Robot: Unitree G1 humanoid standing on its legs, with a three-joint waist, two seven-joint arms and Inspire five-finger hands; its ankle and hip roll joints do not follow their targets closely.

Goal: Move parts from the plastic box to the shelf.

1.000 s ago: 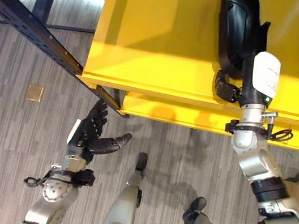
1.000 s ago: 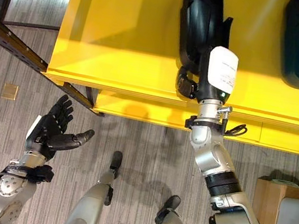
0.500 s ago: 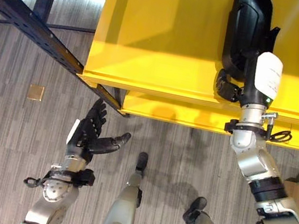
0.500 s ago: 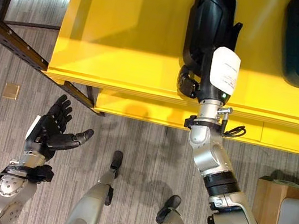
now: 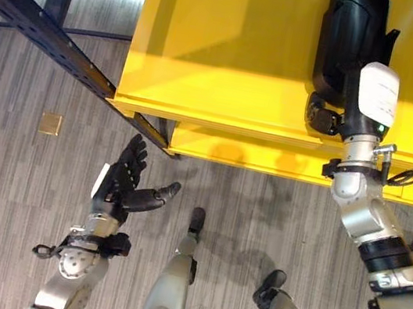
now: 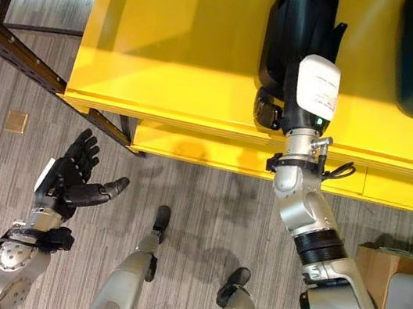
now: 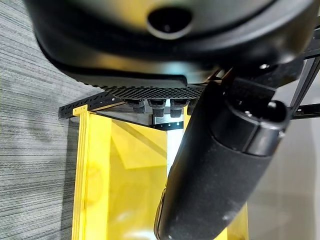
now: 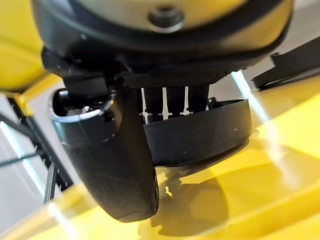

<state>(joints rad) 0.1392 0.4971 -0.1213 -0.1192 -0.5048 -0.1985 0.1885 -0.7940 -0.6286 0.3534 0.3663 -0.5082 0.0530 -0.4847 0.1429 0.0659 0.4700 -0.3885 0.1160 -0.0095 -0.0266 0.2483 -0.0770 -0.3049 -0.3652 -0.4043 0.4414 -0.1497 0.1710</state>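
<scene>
Right robot hand (image 6: pixel 277 111) pinches the black part (image 6: pixel 295 27) at twelve o'clock on the yellow shelf (image 6: pixel 170 37). Seat it flat before you release. Left robot hand (image 6: pixel 67 179) hangs spread.

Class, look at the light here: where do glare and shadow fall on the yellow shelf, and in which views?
Left eye view: a shadowed band crosses the yellow shelf. Right wrist view: bright glare streaks the shelf, and a dark shadow lies under the black part in the right robot hand.

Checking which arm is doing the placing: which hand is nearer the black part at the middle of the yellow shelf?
Right. The right hand grips the black part on the yellow shelf. The left hand hangs open over the floor, below the shelf's front edge.
</scene>
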